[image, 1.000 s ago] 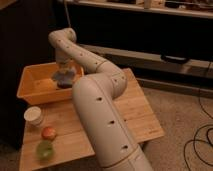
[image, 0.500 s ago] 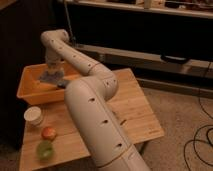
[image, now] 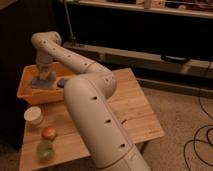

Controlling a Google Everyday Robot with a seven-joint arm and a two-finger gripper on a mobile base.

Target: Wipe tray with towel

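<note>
The orange-yellow tray (image: 26, 94) sits on the left rear part of the wooden table. Inside it lies the pale blue-grey towel (image: 42, 83), spread over the tray floor on the left side. My gripper (image: 44, 75) reaches down into the tray from the wrist above and is shut on the towel's top, holding that part above the bottom. The white arm runs from the lower middle of the view up and left to the tray, hiding the tray's right wall.
A small dark blue lump (image: 62, 83) lies in the tray just right of the towel. In front of the tray stand a white cup (image: 34, 116), a reddish fruit (image: 48, 133) and a green apple (image: 45, 149). The table (image: 132, 112) ends at the right; cables lie on the floor.
The gripper has dragged the towel from the tray's right side to its left side and slightly toward the front. The wrist has swung left with it.
</note>
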